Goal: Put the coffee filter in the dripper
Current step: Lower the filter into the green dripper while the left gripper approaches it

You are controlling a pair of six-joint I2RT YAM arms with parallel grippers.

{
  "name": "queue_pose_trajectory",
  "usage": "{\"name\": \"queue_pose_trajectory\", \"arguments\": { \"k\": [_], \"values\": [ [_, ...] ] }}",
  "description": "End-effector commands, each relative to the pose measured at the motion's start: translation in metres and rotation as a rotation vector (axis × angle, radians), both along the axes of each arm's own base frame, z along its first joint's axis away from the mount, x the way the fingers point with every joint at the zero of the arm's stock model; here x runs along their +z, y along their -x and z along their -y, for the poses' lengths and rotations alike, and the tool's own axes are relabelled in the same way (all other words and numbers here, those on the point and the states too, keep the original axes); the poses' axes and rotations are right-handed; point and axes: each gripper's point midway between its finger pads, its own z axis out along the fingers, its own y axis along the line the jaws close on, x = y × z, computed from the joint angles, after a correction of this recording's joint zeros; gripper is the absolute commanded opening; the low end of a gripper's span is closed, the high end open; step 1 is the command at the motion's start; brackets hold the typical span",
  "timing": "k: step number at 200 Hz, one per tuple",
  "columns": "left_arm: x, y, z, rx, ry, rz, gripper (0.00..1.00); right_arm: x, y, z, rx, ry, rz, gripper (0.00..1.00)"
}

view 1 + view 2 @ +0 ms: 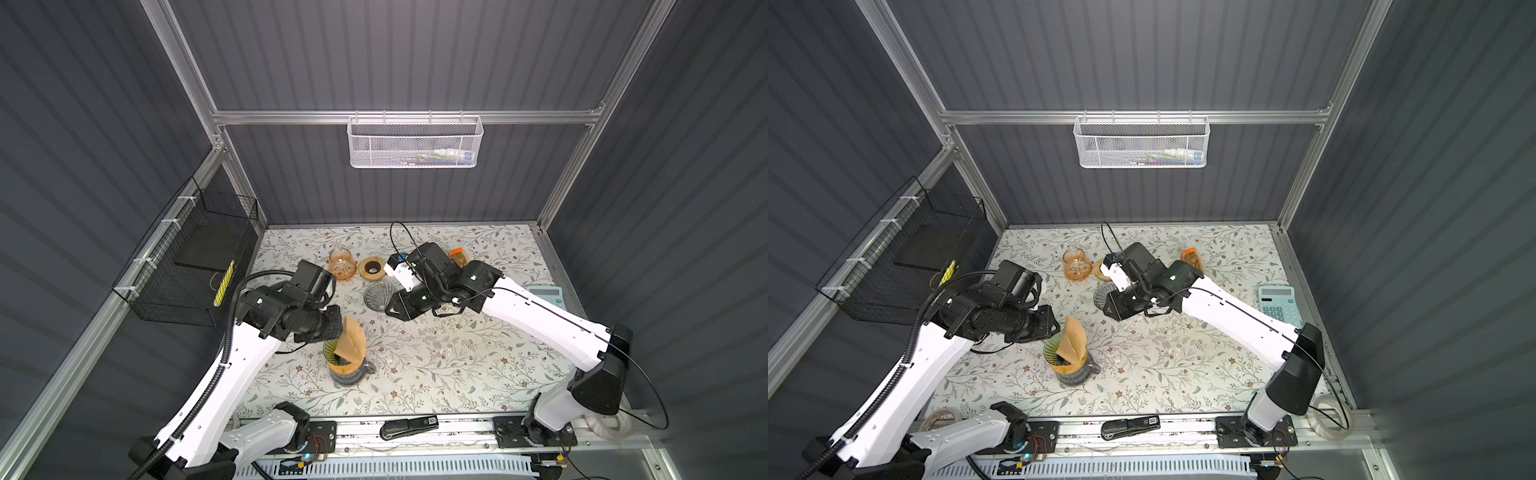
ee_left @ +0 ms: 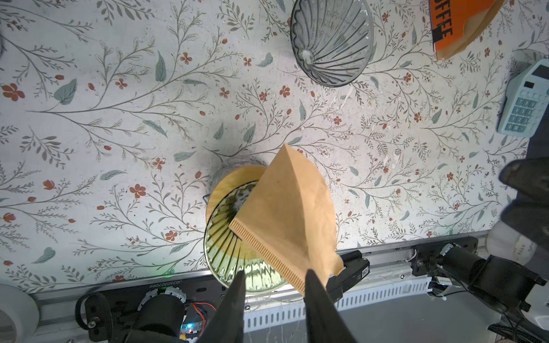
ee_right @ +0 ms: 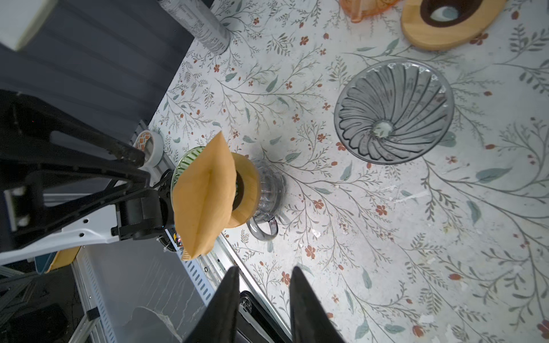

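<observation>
Drippers number two, both ribbed glass cones: a green dripper point(image 2: 225, 246) seated on a wooden collar point(image 2: 225, 181) over a clear carafe point(image 3: 269, 190), and a grey dripper point(image 3: 392, 112) lying apart on the floral table point(image 1: 457, 374). One coffee filter point(image 2: 291, 213), flat folded brown paper with a crimped seam, stands tilted in the green dripper's mouth, its corner just beside one finger of the left gripper point(image 2: 276, 271), whose jaws stand parted, pinching nothing. Right gripper point(image 3: 265, 268) hovers well away, likewise parted and empty.

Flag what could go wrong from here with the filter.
1. The coffee filter leans folded flat, mostly above the green dripper; it may tip out.
2. A left gripper finger sits close by its corner; retreating might drag it.
3. Pushing it down could topple the stack on the glass server.
</observation>
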Motion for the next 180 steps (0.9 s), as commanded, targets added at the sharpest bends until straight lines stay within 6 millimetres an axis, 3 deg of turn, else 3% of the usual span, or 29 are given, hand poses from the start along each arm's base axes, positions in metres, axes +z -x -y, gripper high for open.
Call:
{"name": "queue_pose_trajectory", "arguments": {
  "k": [1, 56, 96, 180],
  "values": [
    [0.002, -0.003, 0.009, -0.059, 0.01, -0.003, 0.35, -0.005, -0.008, -0.002, -0.021, 0.012, 0.024, 0.34],
    [-0.01, -0.007, 0.016, -0.096, -0.01, -0.052, 0.36, -0.013, -0.013, -0.014, -0.003, 0.003, 0.019, 0.35],
    [-0.015, -0.001, 0.005, -0.082, -0.065, -0.07, 0.35, -0.016, -0.013, -0.022, 0.015, -0.008, 0.001, 0.34],
    [-0.023, 0.02, -0.011, -0.045, -0.077, -0.081, 0.33, -0.011, 0.016, -0.054, 0.145, -0.03, -0.044, 0.34]
  ]
}}
